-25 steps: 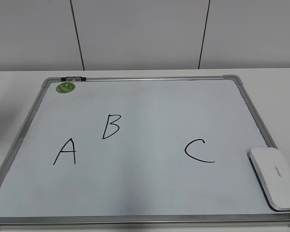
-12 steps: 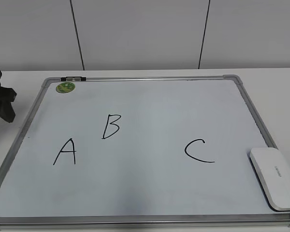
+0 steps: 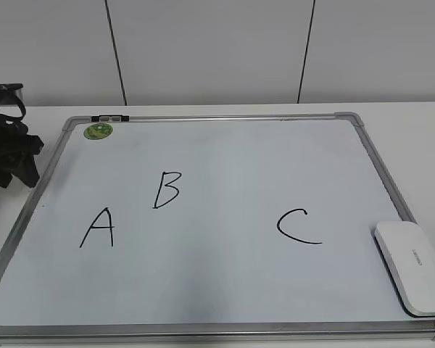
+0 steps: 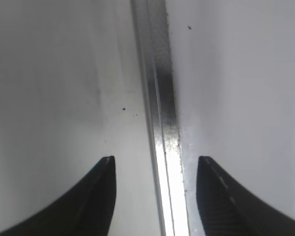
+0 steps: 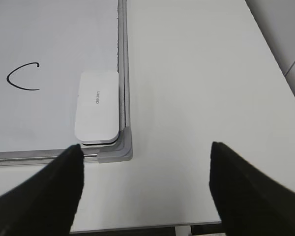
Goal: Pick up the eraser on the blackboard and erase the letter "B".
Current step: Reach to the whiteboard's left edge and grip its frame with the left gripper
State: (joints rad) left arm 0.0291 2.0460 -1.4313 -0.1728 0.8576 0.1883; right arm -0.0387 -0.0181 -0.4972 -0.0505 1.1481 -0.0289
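The blackboard point(image 3: 225, 159) is a white board with a grey frame, lying flat on the table. The black letter "B" point(image 3: 166, 189) is at its left centre. The white eraser point(image 3: 413, 265) lies on the board's near right corner; it also shows in the right wrist view point(image 5: 96, 106). My left gripper point(image 3: 13, 163) is at the board's left edge, open and empty, its jaws point(image 4: 156, 164) straddling the grey frame point(image 4: 160, 98). My right gripper point(image 5: 145, 150) is open and empty above the bare table, to the right of the eraser; it is out of the exterior view.
A black "A" point(image 3: 98, 228) is below and left of the "B". A black "C" point(image 3: 297, 226) is at the right, near the eraser, and shows in the right wrist view point(image 5: 22, 77). A green sticker point(image 3: 98, 131) marks the far left corner. White table point(image 5: 196, 73) surrounds the board.
My left gripper has come into the exterior view from the left and moved toward the board's left edge. The eraser and the letters have not moved.
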